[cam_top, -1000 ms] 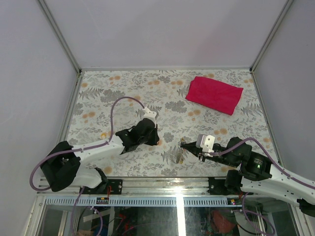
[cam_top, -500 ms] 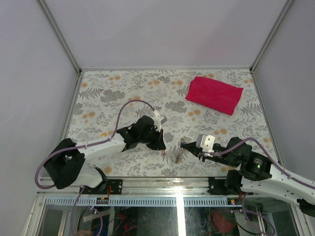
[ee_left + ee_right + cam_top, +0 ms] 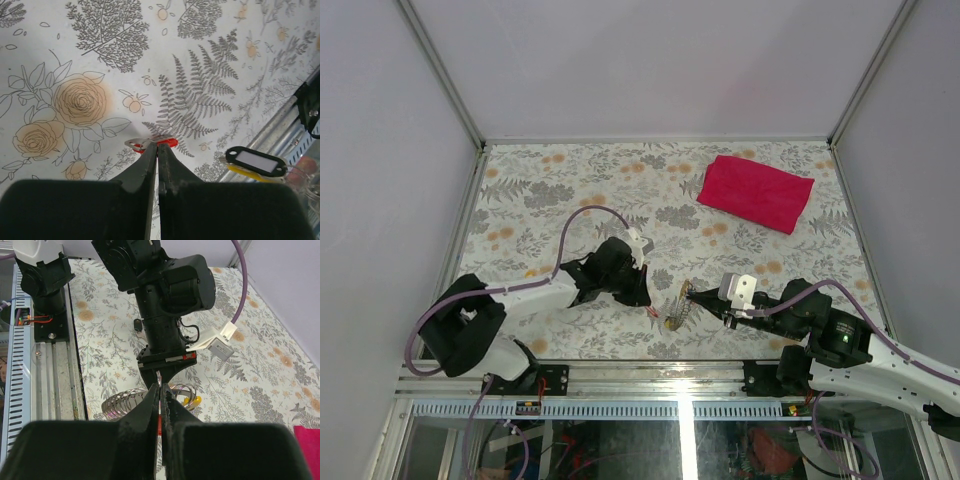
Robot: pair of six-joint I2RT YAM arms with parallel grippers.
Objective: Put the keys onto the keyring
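1. Table point(image 3: 540, 180): floral-print surface filling the middle of the overhead view, inside pale walls. A metal rail point(image 3: 650, 378) runs along its near edge.

2. Left arm point(image 3: 520, 300): reaches from the lower left of the overhead view toward the lower centre, with a purple cable looped above it.

3. Right arm point(image 3: 840, 345): reaches from the lower right toward the lower centre and stops short of the left arm.

4. Red cloth point(image 3: 755, 193): folded and lying flat in the upper right of the table, well apart from both arms.

5. Left gripper point(image 3: 157, 147): its jaws are drawn narrow and pinch the red-tagged key at the tips. It hangs low over the table, just left of the keyring in the overhead view.

6. Right gripper point(image 3: 160, 387): its jaws are pressed together, with the keyring caught at the tips. It points straight at the left gripper.

7. Keyring point(image 3: 677, 308): silvery coiled wire ring at lower centre of the overhead view, between the two gripper tips. In the right wrist view its loops spread to either side of the fingers.

8. Black-framed tag point(image 3: 256, 161): oval, with a white label window, at the lower right of the left wrist view.

9. Yellow tag point(image 3: 193, 401): bundled with the keyring, just right of the right fingers.

10. Red-tagged key point(image 3: 167, 142): tiny. Its red tag shows to the right of the left fingertips and its metal part to their left. It is close beside the keyring, and whether they touch cannot be told.
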